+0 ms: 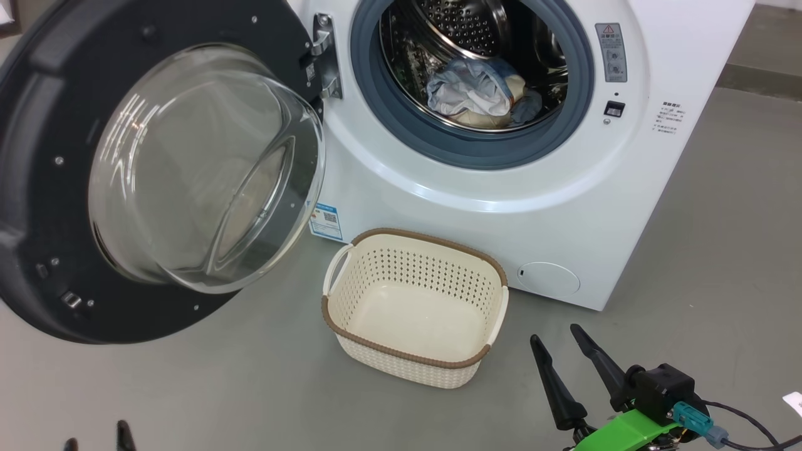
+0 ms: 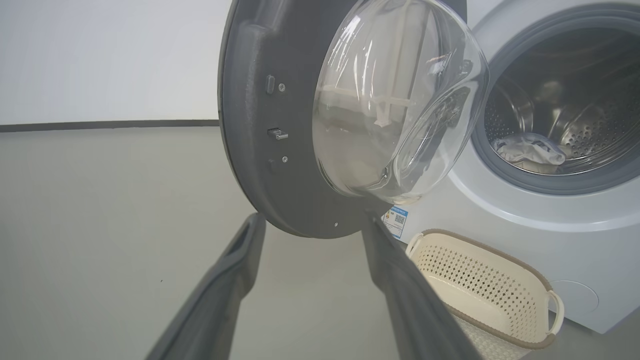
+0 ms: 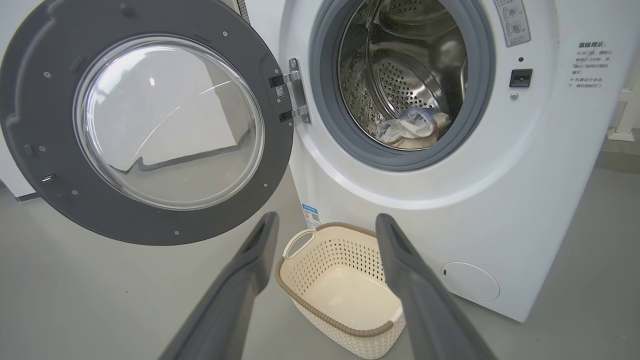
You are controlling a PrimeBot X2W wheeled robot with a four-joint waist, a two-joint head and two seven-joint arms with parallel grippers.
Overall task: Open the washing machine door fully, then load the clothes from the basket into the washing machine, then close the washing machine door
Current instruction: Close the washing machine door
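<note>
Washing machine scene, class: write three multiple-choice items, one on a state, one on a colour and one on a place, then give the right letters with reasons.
1. The washing machine door is: A shut, B open, C ajar by a crack.
2. The basket has a rim that is: A brown, B blue, C black.
3. The clothes lie: A in the basket, B inside the washing machine, C draped on the door.

1 B: it stands swung wide, leaving the opening uncovered.
2 A: a brown band tops the cream walls.
3 B: the bundle lies inside the machine, and the basket holds nothing.
</note>
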